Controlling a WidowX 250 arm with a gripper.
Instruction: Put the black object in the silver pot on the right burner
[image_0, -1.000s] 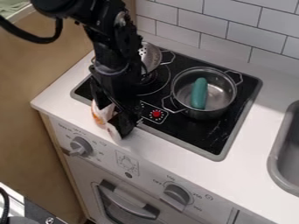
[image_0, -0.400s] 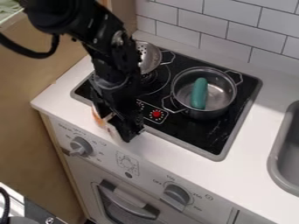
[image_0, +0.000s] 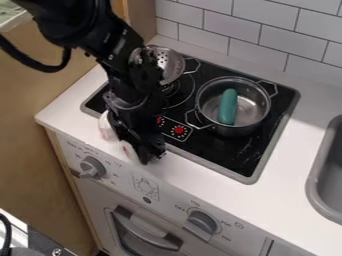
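Note:
The black gripper (image_0: 145, 149) hangs over the counter's front edge at the stove's front left, pointing down. Partly hidden behind it is a whitish object (image_0: 106, 127), with another pale part low beside the gripper. I cannot tell whether the gripper touches it, and no black object can be made out apart from the arm. On the right burner stands the silver pot (image_0: 256, 109), which holds a teal oblong object (image_0: 228, 106) leaning inside it.
A metal strainer-like pan (image_0: 172, 63) sits on the back left of the black stove top (image_0: 230, 154), behind the arm. Tiled wall (image_0: 234, 22) runs along the back. A grey sink (image_0: 320, 175) is at the right edge, with knobs (image_0: 200, 223) below the counter.
The gripper has shifted a little toward the front and right, and the upper arm has swung left. More of the strainer-like pan shows. The pot and teal object have not moved.

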